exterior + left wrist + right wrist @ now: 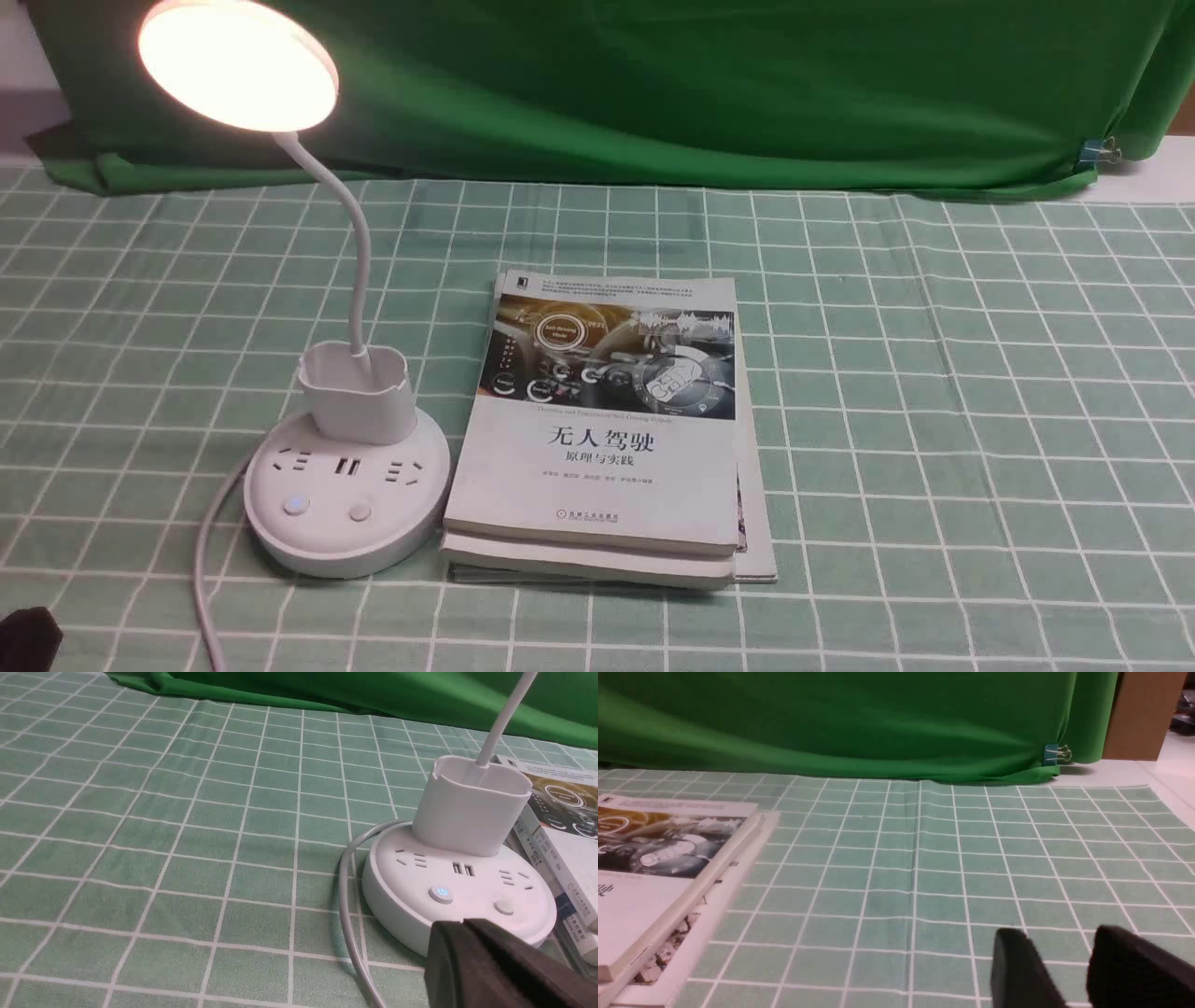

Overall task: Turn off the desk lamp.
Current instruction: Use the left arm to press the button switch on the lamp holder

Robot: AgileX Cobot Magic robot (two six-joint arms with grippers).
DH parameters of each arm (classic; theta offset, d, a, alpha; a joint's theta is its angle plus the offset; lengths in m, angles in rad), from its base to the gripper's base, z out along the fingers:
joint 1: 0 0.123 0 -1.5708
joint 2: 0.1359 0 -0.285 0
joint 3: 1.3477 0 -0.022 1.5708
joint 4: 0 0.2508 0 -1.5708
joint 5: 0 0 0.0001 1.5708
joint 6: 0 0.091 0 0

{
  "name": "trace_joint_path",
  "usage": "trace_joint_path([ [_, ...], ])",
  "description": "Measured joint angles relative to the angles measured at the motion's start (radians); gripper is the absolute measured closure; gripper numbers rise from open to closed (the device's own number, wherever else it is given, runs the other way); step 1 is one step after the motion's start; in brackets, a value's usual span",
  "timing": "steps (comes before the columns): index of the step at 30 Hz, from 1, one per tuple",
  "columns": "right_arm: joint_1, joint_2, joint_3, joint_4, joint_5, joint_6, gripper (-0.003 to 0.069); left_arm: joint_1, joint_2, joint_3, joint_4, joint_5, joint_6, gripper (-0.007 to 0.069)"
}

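We see the desk lamp (355,397) standing near the left edge of the desk (934,420), its head (238,61) toward the far left corner. The cord (207,560) runs from the left side of the base (347,523) to the near edge. A stack of books (597,439) lies just right of the base. A cloth (700,84) drapes along the far edge. Our left hand (23,637) sits at the near left corner

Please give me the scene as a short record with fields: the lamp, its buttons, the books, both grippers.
Lamp: desk lamp, head lit
Buttons: left button glows blue, right button unlit
Books: stack of books beside the lamp, on its right
Left gripper: fingers together, empty, near the lamp
Right gripper: fingers apart, empty, above tablecloth
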State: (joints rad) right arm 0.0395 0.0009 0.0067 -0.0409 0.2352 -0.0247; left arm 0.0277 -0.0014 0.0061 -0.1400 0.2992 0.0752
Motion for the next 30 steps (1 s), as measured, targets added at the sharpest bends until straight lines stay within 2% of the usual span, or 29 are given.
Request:
trace_joint_path([
  [20,0.0,0.0,0.0,0.0,0.0,0.0,0.0417,0.0,0.0,0.0,0.0,-0.009,0.0,0.0624],
  [22,0.0,0.0,0.0,0.0,0.0,0.0,0.0417,0.0,0.0,0.0,-0.055,-0.047,-0.017,0.0624],
  [26,0.0,0.0,0.0,0.0,0.0,0.0,0.0417,0.0,0.0,0.0,-0.323,-0.142,-0.1,0.0624],
  [27,0.0,0.0,0.0,0.0,0.0,0.0,0.0417,0.0,0.0,0.0,-0.323,-0.147,-0.1,0.0624],
  [28,0.0,0.0,0.0,0.0,0.0,0.0,0.0417,0.0,0.0,0.0,-0.413,-0.187,-0.115,0.0624],
  [30,0.0,0.0,0.0,0.0,0.0,0.0,0.0417,0.0,0.0,0.0,-0.471,-0.222,-0.122,0.0624],
])
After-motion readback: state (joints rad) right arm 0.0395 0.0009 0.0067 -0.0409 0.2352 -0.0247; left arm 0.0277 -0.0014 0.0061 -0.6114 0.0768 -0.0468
